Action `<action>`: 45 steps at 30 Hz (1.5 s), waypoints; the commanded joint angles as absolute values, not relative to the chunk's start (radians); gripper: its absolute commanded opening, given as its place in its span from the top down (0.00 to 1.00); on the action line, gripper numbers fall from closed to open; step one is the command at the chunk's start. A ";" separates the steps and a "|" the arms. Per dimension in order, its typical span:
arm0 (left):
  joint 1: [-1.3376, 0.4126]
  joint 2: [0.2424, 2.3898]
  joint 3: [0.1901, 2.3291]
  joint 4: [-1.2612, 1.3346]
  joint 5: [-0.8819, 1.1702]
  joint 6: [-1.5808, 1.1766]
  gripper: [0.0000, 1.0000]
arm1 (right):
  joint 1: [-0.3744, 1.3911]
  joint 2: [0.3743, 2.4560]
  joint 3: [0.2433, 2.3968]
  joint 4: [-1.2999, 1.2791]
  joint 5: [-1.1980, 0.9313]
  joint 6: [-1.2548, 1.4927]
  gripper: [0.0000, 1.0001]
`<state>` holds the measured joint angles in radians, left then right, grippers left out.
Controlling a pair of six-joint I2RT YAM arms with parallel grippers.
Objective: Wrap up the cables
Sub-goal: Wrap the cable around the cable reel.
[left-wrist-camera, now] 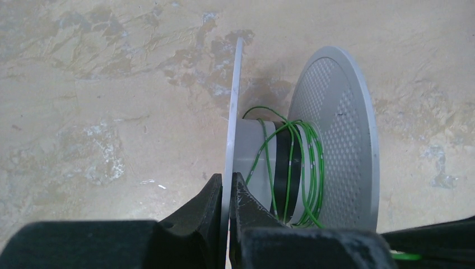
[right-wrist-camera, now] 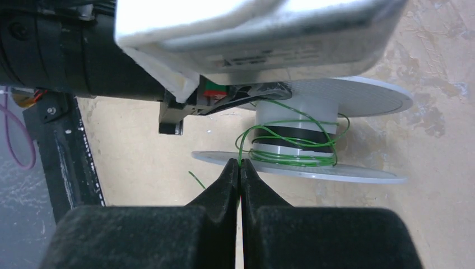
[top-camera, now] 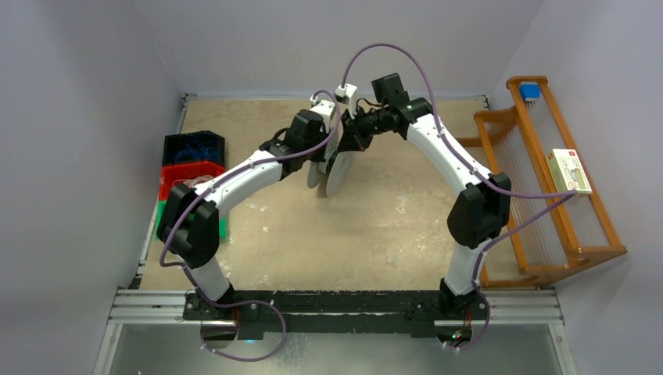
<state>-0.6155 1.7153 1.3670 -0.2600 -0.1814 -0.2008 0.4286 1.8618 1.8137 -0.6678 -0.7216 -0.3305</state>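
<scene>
One pale grey spool [top-camera: 338, 173] is held on edge over the table [top-camera: 375, 234], with its two round flanges upright (whether it touches the surface is unclear). One thin green cable [right-wrist-camera: 263, 131] lies in several slack loops around the spool's core, crossing a single black band [right-wrist-camera: 291, 136]. Two grippers meet at the spool. The left gripper [left-wrist-camera: 227, 188] is clamped on the rim of one flange. The right gripper [right-wrist-camera: 240, 166], just beside the other flange, has its fingers pressed together on the cable. From above, the cable is too thin to make out. In the right wrist view a blurred white housing [right-wrist-camera: 252, 28] cuts off the spool's upper part.
</scene>
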 commanded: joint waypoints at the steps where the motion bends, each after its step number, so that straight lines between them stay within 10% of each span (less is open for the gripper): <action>1: -0.610 1.714 1.384 -0.220 -0.156 -0.268 1.00 | 0.424 1.821 1.813 -0.587 -0.631 -0.274 1.00; 23: -0.511 1.862 1.534 -0.377 -0.135 -0.671 1.00 | 0.616 1.670 1.467 -0.276 -0.395 -0.315 1.00; 45: -0.359 1.868 1.277 -0.097 0.369 -0.834 1.00 | 0.678 1.550 1.172 0.093 0.045 -0.435 1.00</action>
